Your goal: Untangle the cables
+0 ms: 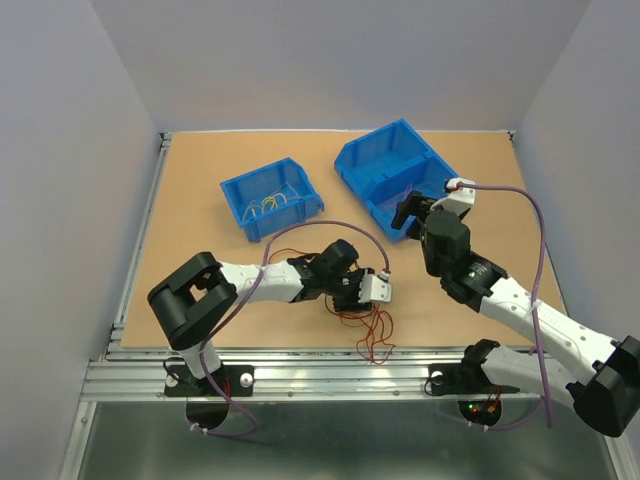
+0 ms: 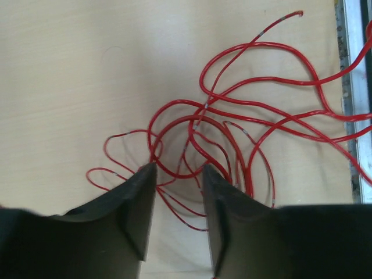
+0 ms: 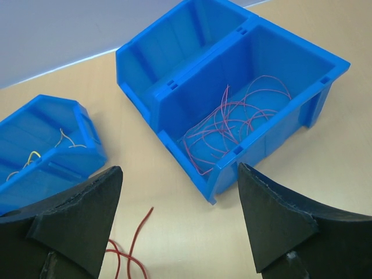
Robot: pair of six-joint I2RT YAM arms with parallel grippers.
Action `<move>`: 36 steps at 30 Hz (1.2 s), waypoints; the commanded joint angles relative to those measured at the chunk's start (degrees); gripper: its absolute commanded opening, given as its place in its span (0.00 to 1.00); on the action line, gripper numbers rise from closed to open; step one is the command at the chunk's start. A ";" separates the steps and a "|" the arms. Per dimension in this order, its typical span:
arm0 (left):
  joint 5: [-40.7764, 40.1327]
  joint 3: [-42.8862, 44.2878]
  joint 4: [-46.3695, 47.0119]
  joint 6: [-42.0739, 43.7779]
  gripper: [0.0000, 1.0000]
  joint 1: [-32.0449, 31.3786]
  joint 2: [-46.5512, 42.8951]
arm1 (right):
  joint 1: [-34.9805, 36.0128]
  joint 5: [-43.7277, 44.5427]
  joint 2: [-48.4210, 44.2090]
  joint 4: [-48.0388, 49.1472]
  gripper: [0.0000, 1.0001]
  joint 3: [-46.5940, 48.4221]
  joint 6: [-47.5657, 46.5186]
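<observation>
A tangle of red cables (image 1: 372,335) lies on the wooden table near the front edge, its loops spreading to the right in the left wrist view (image 2: 232,116). My left gripper (image 1: 352,302) is down over the tangle's left part. Its fingers (image 2: 178,167) stand a little apart, and several red strands cross the gap on the table without being pinched. My right gripper (image 1: 405,212) hovers wide open (image 3: 179,168) in front of the large blue bin (image 3: 180,99), holding nothing. One red cable end (image 3: 136,232) shows below it.
The large blue bin (image 1: 350,160) has two compartments, and the near one holds thin dark red wires (image 3: 232,122). A small blue bin (image 1: 300,215) at back left (image 3: 87,133) holds yellow wires (image 1: 270,205). A metal rail (image 1: 300,370) runs along the front edge, close to the tangle (image 2: 354,87).
</observation>
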 commanded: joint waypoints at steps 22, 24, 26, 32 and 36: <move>3.12 -1.07 -2.94 3.06 0.60 -0.44 -6.12 | -0.28 -0.47 -0.83 3.77 0.84 -0.77 -0.69; 2.24 -0.19 -4.00 3.32 0.54 -1.15 -4.80 | -0.28 -0.56 -1.18 3.77 0.84 -0.86 -0.69; 1.18 0.25 -4.61 3.32 0.47 -1.50 -3.31 | -0.28 -0.38 -1.27 3.86 0.84 -0.95 -0.60; 0.30 0.34 -2.16 0.96 0.00 -0.89 -5.40 | -0.28 -1.87 -1.36 3.95 0.83 -1.03 -0.86; 1.17 -1.24 3.81 -4.66 0.00 7.60 -9.71 | -0.28 -3.98 0.22 4.12 0.83 -0.77 -0.95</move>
